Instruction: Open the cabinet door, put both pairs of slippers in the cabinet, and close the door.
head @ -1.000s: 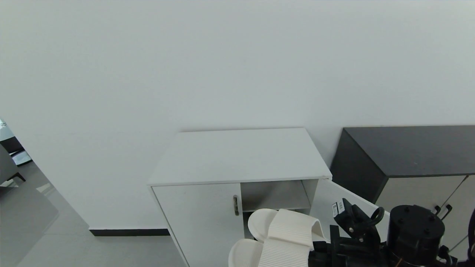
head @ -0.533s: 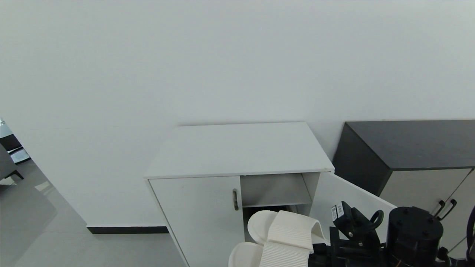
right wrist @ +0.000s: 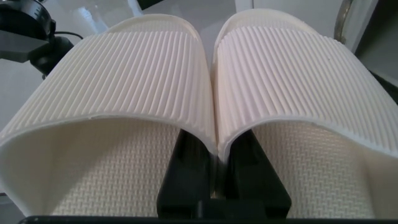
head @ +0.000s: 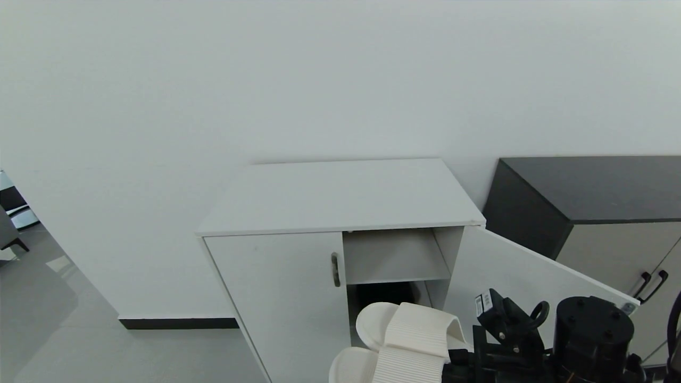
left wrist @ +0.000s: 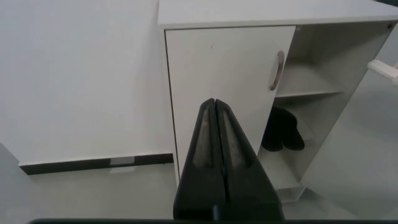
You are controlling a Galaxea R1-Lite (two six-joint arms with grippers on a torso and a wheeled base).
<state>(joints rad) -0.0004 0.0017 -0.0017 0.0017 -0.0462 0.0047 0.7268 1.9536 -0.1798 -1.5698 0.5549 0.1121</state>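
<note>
Cream slippers point(head: 412, 340): head view, you hold them before the white cabinet's point(head: 340, 197) open right side.
Left gripper point(left wrist: 215, 103): left wrist view, clenched empty; black slippers point(left wrist: 283, 130) inside the lower compartment.
Right gripper point(right wrist: 214, 149): right wrist view, grasping both cream slippers' straps.

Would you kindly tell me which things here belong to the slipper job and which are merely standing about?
Job: white cabinet, its open door, cream slippers in the right gripper, dark pair inside.
Standing about: black sideboard, grey chair.
</note>
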